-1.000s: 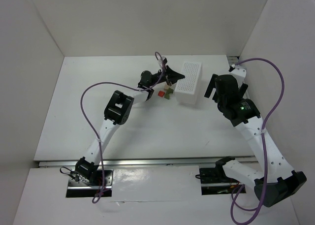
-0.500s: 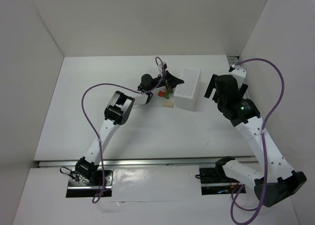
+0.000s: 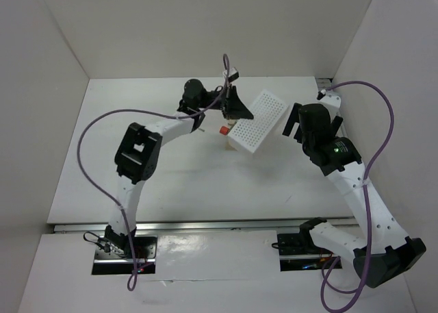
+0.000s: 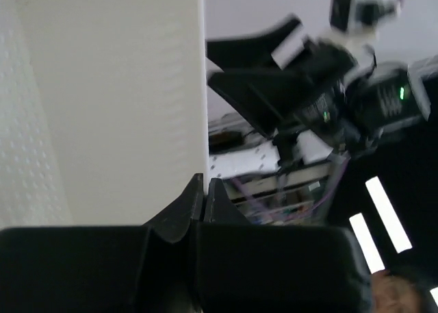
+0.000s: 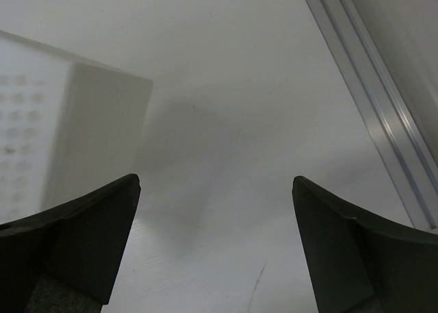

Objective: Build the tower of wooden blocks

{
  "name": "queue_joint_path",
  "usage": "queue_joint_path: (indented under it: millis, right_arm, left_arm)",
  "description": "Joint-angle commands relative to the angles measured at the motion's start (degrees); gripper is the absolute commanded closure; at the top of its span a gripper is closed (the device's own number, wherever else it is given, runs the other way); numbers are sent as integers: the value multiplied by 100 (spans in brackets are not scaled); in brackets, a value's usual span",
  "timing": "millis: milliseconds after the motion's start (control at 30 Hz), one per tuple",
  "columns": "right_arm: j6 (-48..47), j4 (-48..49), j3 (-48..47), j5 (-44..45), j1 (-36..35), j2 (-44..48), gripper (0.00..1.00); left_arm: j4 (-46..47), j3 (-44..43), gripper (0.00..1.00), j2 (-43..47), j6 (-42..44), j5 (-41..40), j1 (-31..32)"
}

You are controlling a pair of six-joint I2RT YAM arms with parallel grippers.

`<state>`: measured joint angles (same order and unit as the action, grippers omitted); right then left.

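Standing by the desk [image 3: 137, 162], here's what I've got: the left arm is stretched way out to the far middle, and the left tool [image 3: 236, 109] is moving, at the middle of the left long side of the white perforated box [image 3: 259, 121]. The box is held skewed above the desk by the left tool, its long side running diagonally. In the left wrist view the left tool [image 4: 204, 186] has its two fingers pinched together, tips meeting right at the box's edge [image 4: 116, 101] — a thin lip of the box is caught between them.

The bits of the wood block tower are tiny from up top. A red block [image 3: 223, 130] sits on the desk just left of the box, close under the left tool. A pale tan block [image 3: 230, 144] lies just nearer to the arms' bases, right under the box's near-left corner. It's too small to say if it's upright or lying flat.

The right tool [image 3: 313, 124] hangs to the right of the box, not touching it. In its own wrist view the right tool [image 5: 215, 183] is spread wide with nothing between the fingers — just bare desk below, the box [image 5: 68, 128] off to the left.
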<state>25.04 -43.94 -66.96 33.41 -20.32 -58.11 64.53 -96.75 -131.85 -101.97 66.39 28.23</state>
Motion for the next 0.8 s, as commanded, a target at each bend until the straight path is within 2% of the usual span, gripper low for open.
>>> queue_joint_path:
  millis: [0, 33, 67, 133, 167, 233, 267, 367, 433, 467, 533, 567, 767]
  right_arm:
    - [36, 316, 16, -88, 36, -42, 1]
    - [36, 316, 16, -150, 36, -43, 1]
    - [36, 377, 16, -150, 36, -95, 1]
    - [36, 448, 16, -255, 36, -156, 1]
    - [36, 448, 16, -256, 36, -157, 1]
    - [36, 518, 16, -335, 36, -157, 1]
    - [36, 518, 68, -431, 36, -157, 1]
    - [36, 720, 244, -782, 36, -262, 1]
    - [36, 974, 350, -1387, 36, -393, 1]
    - [-59, 1028, 350, -1642, 36, -490, 1]
    - [-113, 1028, 350, -2265, 36, -893, 1]
    - [-113, 1028, 350, -2425, 36, -1043, 1]
    - [-43, 1274, 350, -2629, -411, -1826, 1]
  left_arm:
    - [-2459, 86, 100, 1669, 3104, 569, -220]
    - [-4795, -201, 100, 1941, 4636, 203, -282]
    - [-5680, -387, 100, 2005, 5182, 34, -352]
    - [-6773, -686, 100, 2110, 6209, -239, -589]
    - [-7849, -748, 100, 2233, 6512, -641, -695]
    - [-8506, -662, 100, 2426, 7117, -1222, -1073]
    - [-9162, -609, 100, 2506, 7313, -2043, -1196]
    - [-9669, -355, 100, 2673, 7874, -3303, -1723]
    - [-9732, -274, 100, 2753, 8139, -3719, -2073]
    - [-9871, -274, 100, 2666, 8323, -4365, -2171]
    - [-10248, -624, 100, 2499, 8456, -5098, -2295]
    - [-10355, -704, 100, 2324, 8631, -5780, -2356]
    - [-10637, -863, 100, 1866, 9028, -7771, -2418]
